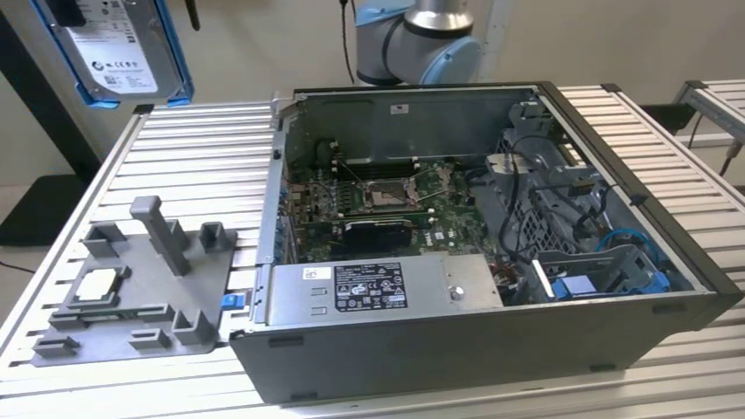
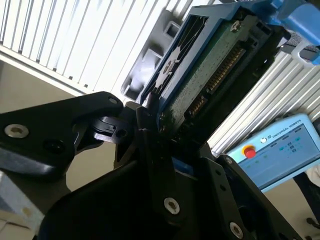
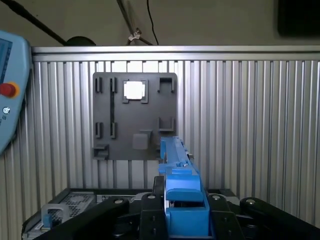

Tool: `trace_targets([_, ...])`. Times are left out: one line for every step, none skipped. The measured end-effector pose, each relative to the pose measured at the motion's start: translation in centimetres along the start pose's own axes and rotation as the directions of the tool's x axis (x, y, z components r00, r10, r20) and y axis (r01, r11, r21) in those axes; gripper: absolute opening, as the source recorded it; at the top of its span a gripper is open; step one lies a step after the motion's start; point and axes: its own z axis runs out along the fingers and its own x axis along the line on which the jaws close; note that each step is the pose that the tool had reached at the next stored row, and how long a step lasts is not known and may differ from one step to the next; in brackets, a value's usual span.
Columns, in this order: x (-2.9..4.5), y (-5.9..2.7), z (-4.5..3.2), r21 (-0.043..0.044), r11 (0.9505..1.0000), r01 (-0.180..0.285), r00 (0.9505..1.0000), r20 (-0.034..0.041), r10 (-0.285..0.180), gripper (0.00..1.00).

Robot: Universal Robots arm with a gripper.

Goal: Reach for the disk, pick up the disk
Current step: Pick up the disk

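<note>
Your gripper is clamped on the disk by its blue bracket, likely to spare the circuit board. In the exterior view the disk hangs at eleven o'clock, well above the table.

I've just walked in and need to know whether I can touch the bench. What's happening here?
The robot arm has its end effector shut on the disk, a silver drive in a blue bracket. It holds the disk in the air at the exterior view's upper left, off the slatted table. The open computer case sits on the table. Beside it is a grey fixture tray carrying a small silver chip.
</note>
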Motion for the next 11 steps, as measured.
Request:
trace_targets([-0.01, -0.36, 0.0, -0.0006, 1.0, 0.0, 1.0, 0.0, 0.0, 0.0])
trace_targets([-0.02, -0.72, 0.0, -0.0011, 1.0, 0.0, 1.0, 0.0, 0.0, 0.0])
trace_targets([-0.03, -1.05, -0.01, -0.0016, 1.0, 0.0, 1.0, 0.0, 0.0, 0.0])
trace_targets([-0.04, -1.43, -0.02, -0.0023, 1.0, 0.0, 1.0, 0.0, 0.0, 0.0])
trace_targets([-0.05, -1.79, -0.02, -0.0029, 1.0, 0.0, 1.0, -0.0001, 0.0, 0.0])
trace_targets([-0.06, -2.17, -0.02, -0.0035, 1.0, 0.0, 1.0, -0.0001, 0.0, 0.0])
trace_targets([-0.07, -2.58, -0.03, -0.0042, 1.0, 0.0, 1.0, -0.0001, 0.0, 0.0])
trace_targets([-0.08, -2.95, -0.04, -0.0049, 1.0, 0.0, 1.0, -0.0001, 0.0, 0.0])
trace_targets([-0.09, -3.33, -0.04, -0.0055, 1.0, 0.0, 1.0, -0.0002, 0.0, 0.0])
trace_targets([-0.1, -3.67, -0.04, -0.006, 1.0, 0.0, 1.0, -0.0001, 0.0, 0.0])
trace_targets([-0.11, -4.09, -0.04, -0.0067, 1.0, 0.0, 1.0, -0.0001, 0.0, 0.0])
